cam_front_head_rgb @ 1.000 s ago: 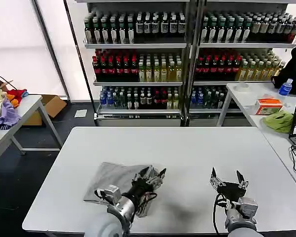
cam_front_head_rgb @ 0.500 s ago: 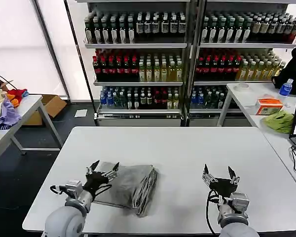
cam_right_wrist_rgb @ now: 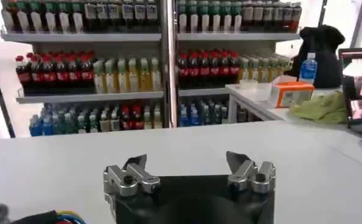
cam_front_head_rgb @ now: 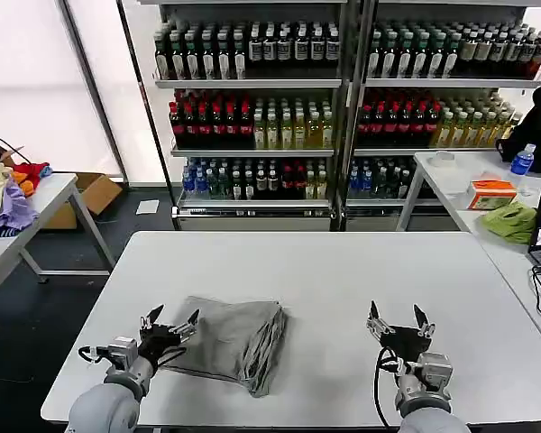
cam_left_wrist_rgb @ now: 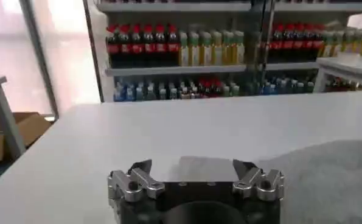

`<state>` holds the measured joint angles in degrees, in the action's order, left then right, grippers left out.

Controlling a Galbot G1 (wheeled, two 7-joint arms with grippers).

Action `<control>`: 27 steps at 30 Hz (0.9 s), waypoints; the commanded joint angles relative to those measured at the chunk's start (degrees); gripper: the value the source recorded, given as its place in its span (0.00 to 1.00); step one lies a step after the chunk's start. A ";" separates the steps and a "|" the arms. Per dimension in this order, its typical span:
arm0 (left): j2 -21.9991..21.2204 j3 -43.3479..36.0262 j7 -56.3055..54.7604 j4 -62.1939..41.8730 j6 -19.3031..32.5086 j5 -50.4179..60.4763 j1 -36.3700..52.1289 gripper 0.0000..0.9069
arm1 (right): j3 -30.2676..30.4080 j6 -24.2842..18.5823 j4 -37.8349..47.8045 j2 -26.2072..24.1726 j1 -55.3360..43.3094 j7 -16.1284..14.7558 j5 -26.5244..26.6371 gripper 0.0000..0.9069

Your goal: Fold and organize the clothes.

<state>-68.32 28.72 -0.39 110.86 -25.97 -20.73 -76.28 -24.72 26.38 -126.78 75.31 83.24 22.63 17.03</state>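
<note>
While T-shirt lies folded, left gripper gapes.

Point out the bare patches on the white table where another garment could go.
Free: the far half of the white table, and the gap between the folded grey T-shirt and the right gripper. Crowded: the near left, where the left gripper flanks the shirt.

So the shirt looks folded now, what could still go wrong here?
The folded grey T-shirt has a loose, bunched right edge; a nudge might undo it. The open left gripper sits right at its left edge, so a finger could snag the cloth if it moves carelessly. The shirt also lies near the table's front edge and might slide off. The open right gripper is well clear.
</note>
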 commanded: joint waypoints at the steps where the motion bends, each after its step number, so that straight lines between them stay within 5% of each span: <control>1: -0.76 0.83 0.94 -3.68 0.82 1.05 -0.46 1.00 | 0.28 0.01 -0.15 0.10 -0.03 -0.01 -0.09 1.00; 9: -1.58 0.79 1.80 -4.45 1.09 1.00 -1.07 0.93 | 0.85 -0.71 0.11 0.63 0.73 -0.11 -0.76 1.00; 12: -1.21 0.80 2.00 -4.68 1.02 0.89 -1.10 0.69 | 1.19 -0.56 0.09 1.01 0.32 -0.01 -0.89 1.00; 13: -1.15 0.74 2.08 -4.69 1.02 0.71 -1.22 0.44 | 1.34 -0.53 0.07 1.11 0.27 -0.04 -0.98 1.00; 14: -1.13 0.72 2.31 -4.57 0.96 0.21 -1.47 0.44 | 1.45 -0.54 0.10 1.11 0.22 -0.06 -1.06 1.00; 15: -1.15 0.70 2.42 -4.52 0.93 0.03 -1.57 0.02 | 1.50 -0.53 0.15 1.15 0.15 -0.01 -1.07 1.00; 27: -2.15 0.02 3.58 -4.85 1.04 0.38 -1.85 0.01 | 1.26 -1.53 -0.15 1.16 0.25 0.41 -0.65 1.00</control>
<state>-69.96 28.96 2.67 106.37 -24.73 -20.53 -77.85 -23.21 25.27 -126.60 76.48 83.50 22.94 16.28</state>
